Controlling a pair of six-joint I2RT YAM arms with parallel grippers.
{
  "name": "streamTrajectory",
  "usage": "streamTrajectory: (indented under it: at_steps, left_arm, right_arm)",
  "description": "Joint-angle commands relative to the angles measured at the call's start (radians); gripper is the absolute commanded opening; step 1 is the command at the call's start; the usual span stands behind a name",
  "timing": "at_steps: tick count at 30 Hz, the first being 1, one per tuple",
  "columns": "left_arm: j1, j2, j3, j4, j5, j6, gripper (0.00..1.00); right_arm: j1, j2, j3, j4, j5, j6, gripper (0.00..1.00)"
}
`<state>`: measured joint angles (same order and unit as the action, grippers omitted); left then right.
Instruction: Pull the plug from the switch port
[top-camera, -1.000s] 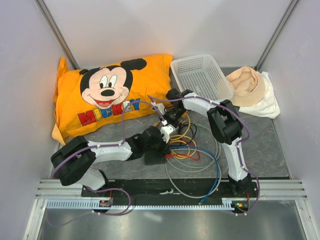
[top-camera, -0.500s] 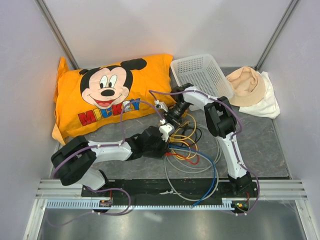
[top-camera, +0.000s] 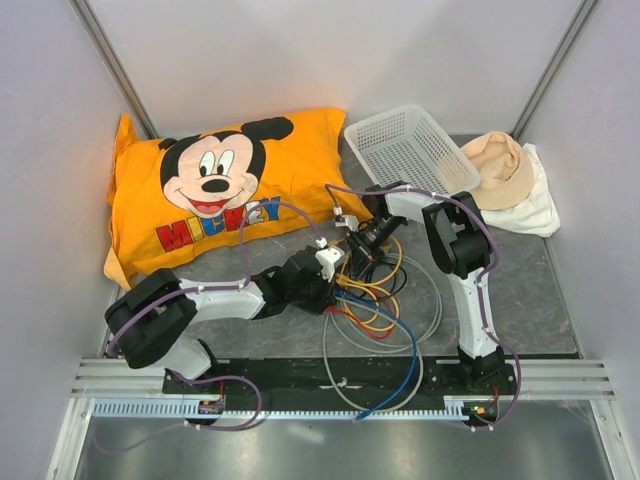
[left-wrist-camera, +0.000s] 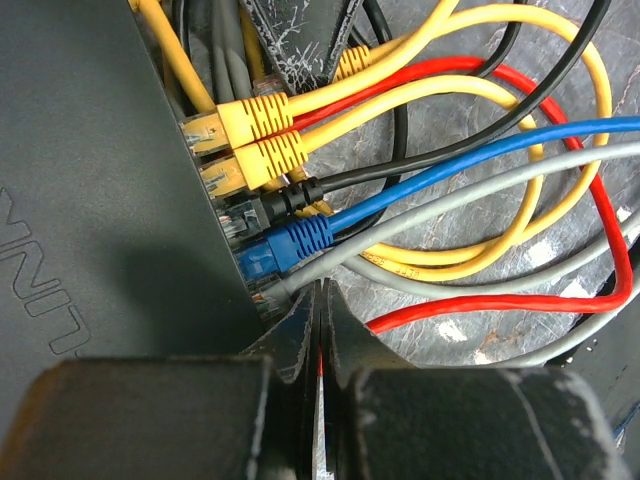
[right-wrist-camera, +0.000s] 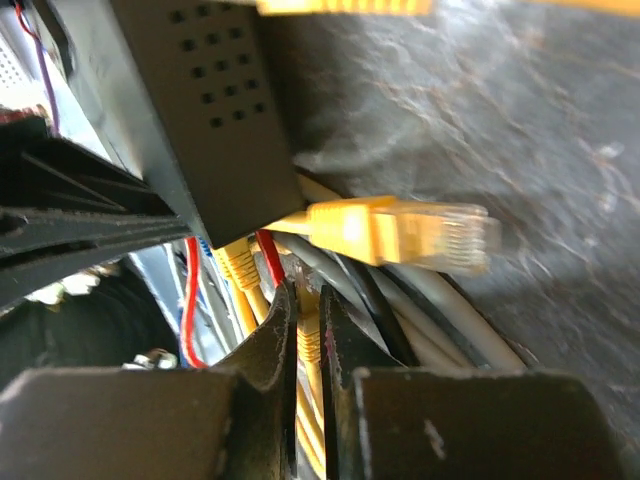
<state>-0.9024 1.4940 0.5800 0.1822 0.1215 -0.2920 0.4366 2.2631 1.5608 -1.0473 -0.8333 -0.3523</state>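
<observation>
Left wrist view: small flat matte-black switch (left-wrist-camera: 90, 150) is lying at the left, with a row of coloured cable plugs (left-wrist-camera: 268, 152) sitting in its sockets.
Left gripper (left-wrist-camera: 320, 300): fingers are pressing together, just beside the switch's socket edge.
Right gripper (right-wrist-camera: 305, 300): fingers are pinching a yellow cable (right-wrist-camera: 309, 345).
Yellow clear-tipped plug (right-wrist-camera: 400, 232): is hanging free, out of any socket, near the switch's corner.

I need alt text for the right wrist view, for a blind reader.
A yellow plug sits free beside the black switch, out of any port. The right end effector is shut on a yellow cable below it.
</observation>
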Motion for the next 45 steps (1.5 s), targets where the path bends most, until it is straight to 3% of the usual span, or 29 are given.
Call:
streamTrajectory:
  at_steps: [1,6,16,21,28,31,32,35,39,44,45]
  left_arm:
    - [0.039,0.046,-0.032,-0.118,-0.145,0.005,0.01]
    - [0.039,0.02,-0.04,-0.115,-0.14,0.013,0.02]
    - [0.049,-0.086,-0.04,-0.107,-0.106,0.094,0.02]
    - [0.086,-0.126,-0.057,-0.084,-0.099,0.116,0.01]
    - [0.132,-0.138,-0.04,-0.04,-0.099,0.146,0.01]
    - [0.158,-0.129,-0.016,-0.036,-0.097,0.146,0.01]
    - [0.164,-0.142,-0.009,-0.036,-0.091,0.146,0.02]
    - [0.189,-0.172,0.032,-0.064,-0.016,0.131,0.02]
    - [0.244,-0.222,0.137,-0.127,0.139,0.081,0.03]
    - [0.326,-0.253,0.211,-0.289,0.109,-0.028,0.05]
    - [0.33,-0.256,0.215,-0.312,0.104,-0.06,0.05]
  right_arm:
    - [0.008,0.073,-0.024,0.007,0.243,0.108,0.01]
    - [0.007,0.017,0.028,0.018,0.246,0.098,0.0]
    - [0.007,-0.26,0.082,0.058,0.595,-0.002,0.01]
    - [0.002,-0.309,0.024,0.098,0.798,-0.007,0.01]
    - [0.001,-0.301,0.067,0.138,0.876,0.019,0.08]
    - [0.002,-0.29,0.131,0.136,0.837,0.0,0.37]
    - [0.002,-0.29,0.165,0.13,0.8,-0.017,0.52]
    - [0.001,-0.313,0.217,0.08,0.689,-0.066,0.66]
    - [0.001,-0.381,0.209,0.084,0.574,-0.06,0.76]
    - [0.001,-0.393,0.139,0.084,0.325,0.024,0.76]
    - [0.002,-0.381,0.136,0.082,0.218,0.036,0.76]
